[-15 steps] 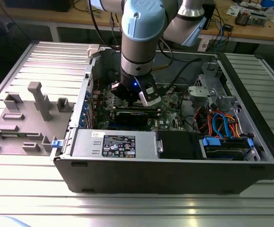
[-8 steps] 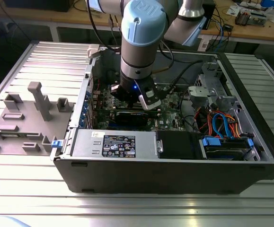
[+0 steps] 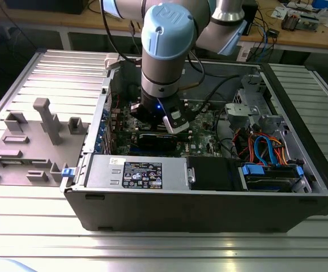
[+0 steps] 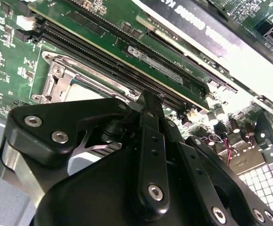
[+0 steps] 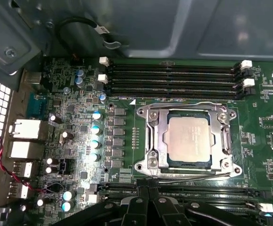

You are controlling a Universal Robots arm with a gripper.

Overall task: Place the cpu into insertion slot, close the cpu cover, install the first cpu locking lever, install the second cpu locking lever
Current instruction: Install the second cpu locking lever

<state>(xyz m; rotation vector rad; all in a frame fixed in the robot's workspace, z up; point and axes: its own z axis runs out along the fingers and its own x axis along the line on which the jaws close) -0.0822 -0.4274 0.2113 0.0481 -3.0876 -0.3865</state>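
The cpu [image 5: 189,139], a dull silver square, lies in the socket on the green motherboard [image 5: 79,117]. The cpu cover [image 5: 156,141], a metal frame with a square window, lies flat around it; one corner also appears in the second wrist view as the cover [image 4: 61,82]. One thin wire lever [image 5: 183,104] runs along the socket edge by the memory slots. A second lever [image 5: 193,175] runs along the opposite edge. My gripper [image 5: 143,186] hangs just over that second lever's end, fingers together. My gripper [image 4: 148,99] is low over the board, deep inside the case [image 3: 158,122].
Black memory slots [image 5: 174,77] flank the socket. A black card [image 3: 155,140] and the power supply [image 3: 138,173] sit in the open computer case [image 3: 209,209]. Orange and blue cables [image 3: 265,150] lie at the exterior view's right. A grey fixture [image 3: 45,122] stands at its left.
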